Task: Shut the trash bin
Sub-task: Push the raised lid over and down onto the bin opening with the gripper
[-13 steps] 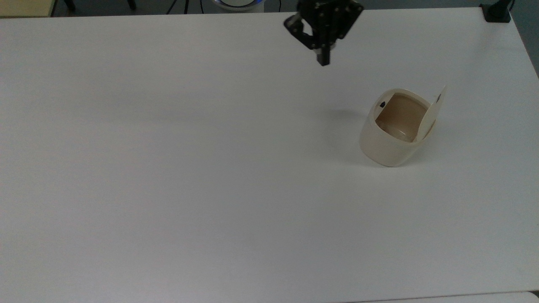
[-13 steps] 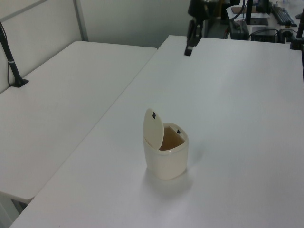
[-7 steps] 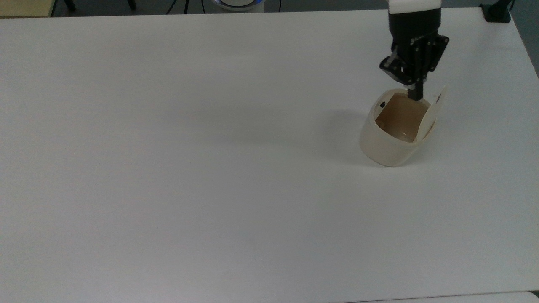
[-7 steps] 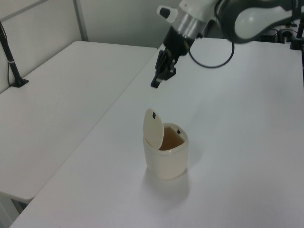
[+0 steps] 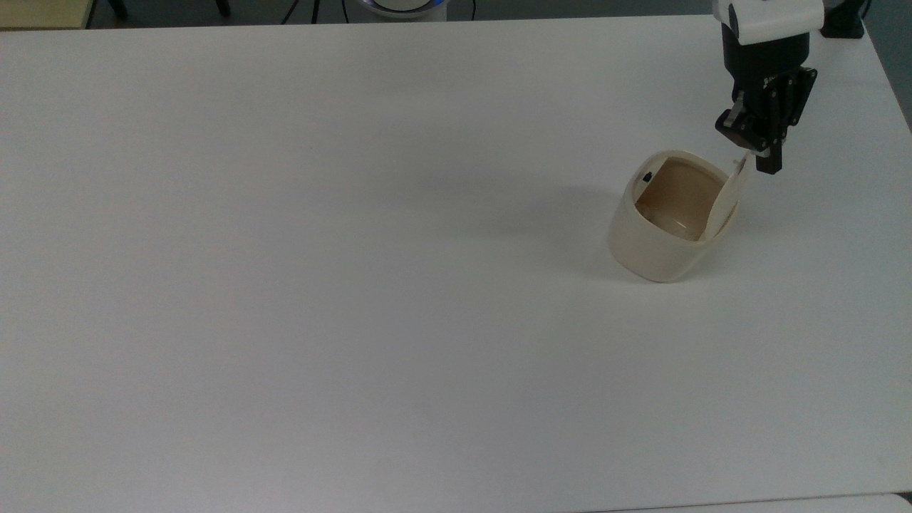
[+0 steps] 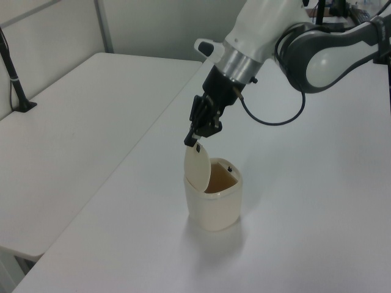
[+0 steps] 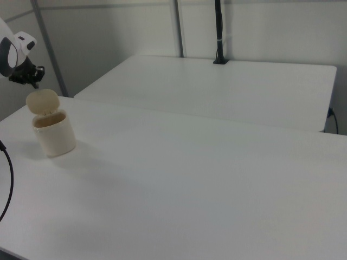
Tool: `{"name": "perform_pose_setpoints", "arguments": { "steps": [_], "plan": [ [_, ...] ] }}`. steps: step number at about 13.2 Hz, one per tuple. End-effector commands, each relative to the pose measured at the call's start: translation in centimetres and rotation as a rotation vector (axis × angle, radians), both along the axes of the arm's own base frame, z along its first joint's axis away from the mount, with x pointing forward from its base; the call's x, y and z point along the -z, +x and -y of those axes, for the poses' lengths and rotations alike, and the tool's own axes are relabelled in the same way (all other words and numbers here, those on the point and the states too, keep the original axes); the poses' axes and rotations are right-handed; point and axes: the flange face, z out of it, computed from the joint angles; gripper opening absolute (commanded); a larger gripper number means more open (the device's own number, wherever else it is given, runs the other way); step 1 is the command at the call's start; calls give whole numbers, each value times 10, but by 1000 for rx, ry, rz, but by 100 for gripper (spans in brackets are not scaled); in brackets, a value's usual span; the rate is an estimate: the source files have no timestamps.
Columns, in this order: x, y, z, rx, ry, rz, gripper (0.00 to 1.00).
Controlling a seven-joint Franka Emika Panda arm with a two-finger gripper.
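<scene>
Since half a second ago the gripper [image 5: 761, 160] has swung from above the bin's open mouth to the far side of the raised lid [image 5: 725, 203], toward the top view's right. In the left view its tip [image 6: 192, 138] sits right at the lid's upper edge [image 6: 197, 163]; contact is likely but hard to confirm. The black fingers look drawn together with nothing between them.

The trash bin [image 5: 659, 235] stands upright on the white table [image 5: 356, 285], near the top view's right edge, its lid hinged up almost vertical and its tan inside exposed. A small black button [image 5: 647, 177] shows on the rim opposite the lid. Nothing else stands near the bin or crowds the arm's approach.

In the right view the arm is half cut off at the frame's left, but the gripper shows clearly above the lid [image 7: 42, 101].

A second white table [image 6: 67, 122] adjoins the first, with a black post [image 7: 219, 32] clamped at its far edge, and plain pale partition walls [image 7: 108, 32] behind.
</scene>
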Motion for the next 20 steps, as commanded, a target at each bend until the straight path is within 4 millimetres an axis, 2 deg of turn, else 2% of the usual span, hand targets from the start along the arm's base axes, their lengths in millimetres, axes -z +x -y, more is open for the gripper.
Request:
{"name": "perform_pose_setpoints", "arguments": {
  "steps": [1,4,7,11,18,20],
  "plan": [
    [4,-1,-13,-45,-7,30,0],
    [0,-2,-7,-95,-53,30,0],
    [2,-9,10,-196,-184,-68,0],
    [11,-10,20,-219,-251,-129,0],
    [55,-12,24,-231,-342,-232,0],
    [70,-4,33,-218,-351,-253,0]
  ]
}}
